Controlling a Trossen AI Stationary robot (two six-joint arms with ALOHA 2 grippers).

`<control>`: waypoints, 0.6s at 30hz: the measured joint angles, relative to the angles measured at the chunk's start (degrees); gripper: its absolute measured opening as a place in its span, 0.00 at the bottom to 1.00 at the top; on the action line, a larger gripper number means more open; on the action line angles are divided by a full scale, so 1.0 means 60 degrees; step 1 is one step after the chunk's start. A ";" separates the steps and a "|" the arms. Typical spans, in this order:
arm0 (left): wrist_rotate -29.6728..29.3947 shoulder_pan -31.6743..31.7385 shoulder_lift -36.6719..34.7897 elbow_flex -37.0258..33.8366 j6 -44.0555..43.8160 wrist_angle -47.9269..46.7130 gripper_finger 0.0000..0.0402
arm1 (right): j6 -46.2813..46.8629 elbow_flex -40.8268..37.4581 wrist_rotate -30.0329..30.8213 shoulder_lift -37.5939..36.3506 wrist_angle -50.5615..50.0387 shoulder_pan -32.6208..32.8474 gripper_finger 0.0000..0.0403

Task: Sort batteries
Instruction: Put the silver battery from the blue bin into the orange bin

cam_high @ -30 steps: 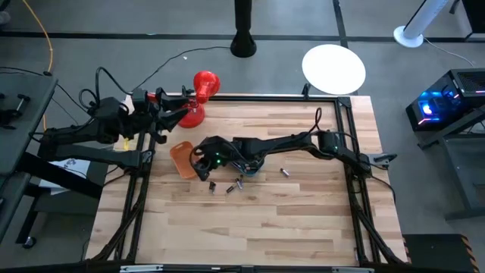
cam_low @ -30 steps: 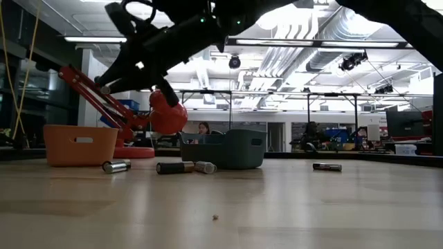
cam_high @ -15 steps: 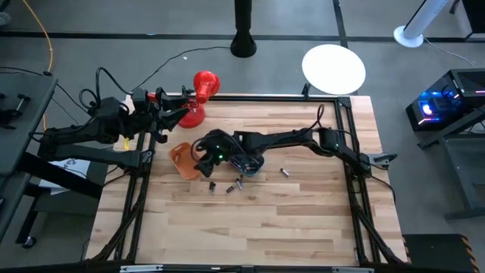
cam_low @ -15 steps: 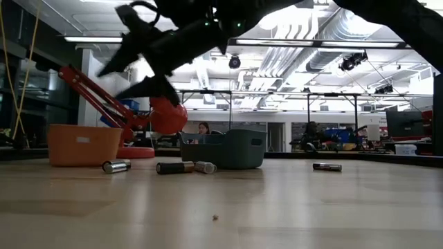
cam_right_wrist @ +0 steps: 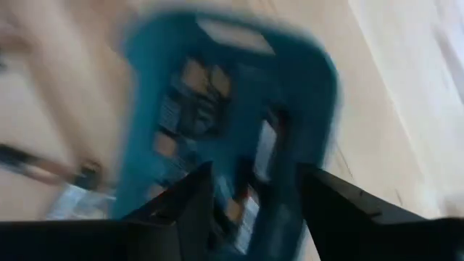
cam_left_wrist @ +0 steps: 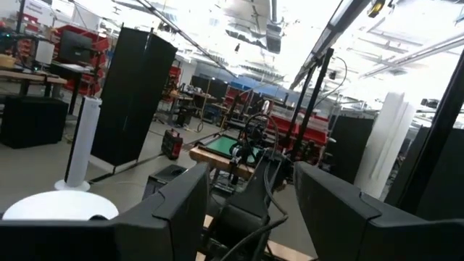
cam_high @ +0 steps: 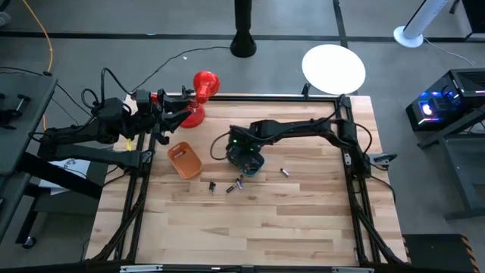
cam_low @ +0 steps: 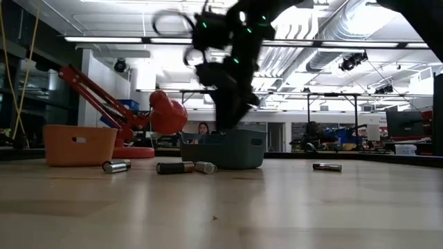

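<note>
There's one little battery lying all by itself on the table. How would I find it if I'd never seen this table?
Start at the teal bin in the middle of the wooden table, the one under the right gripper. The lone battery lies on bare wood on the side of that bin away from the orange bin. The other loose batteries huddle together in front of the bins, while this one has no neighbours.
</note>
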 joint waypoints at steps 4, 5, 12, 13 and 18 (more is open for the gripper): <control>-0.0057 0.0011 0.0049 -0.0003 0.0010 0.0013 0.48 | 0.0392 -0.0467 0.0052 -0.0074 -0.0037 0.0016 0.44; -0.0117 0.0011 0.0080 -0.0004 0.0008 -0.0007 0.48 | 0.0367 -0.0467 0.0058 -0.0074 0.0057 0.0083 0.43; -0.0232 0.0015 0.0225 -0.0004 -0.0017 0.0044 0.48 | 0.1050 -0.0435 0.0474 -0.0061 0.0875 0.0420 0.36; -0.0272 0.0015 0.0247 -0.0004 -0.0015 0.0034 0.48 | 0.1237 -0.0432 0.0484 -0.0007 0.0791 0.0406 0.35; -0.0561 0.0015 0.0362 -0.0004 -0.0016 0.0038 0.48 | 0.1428 -0.0430 0.0997 0.0043 0.0704 0.0384 0.32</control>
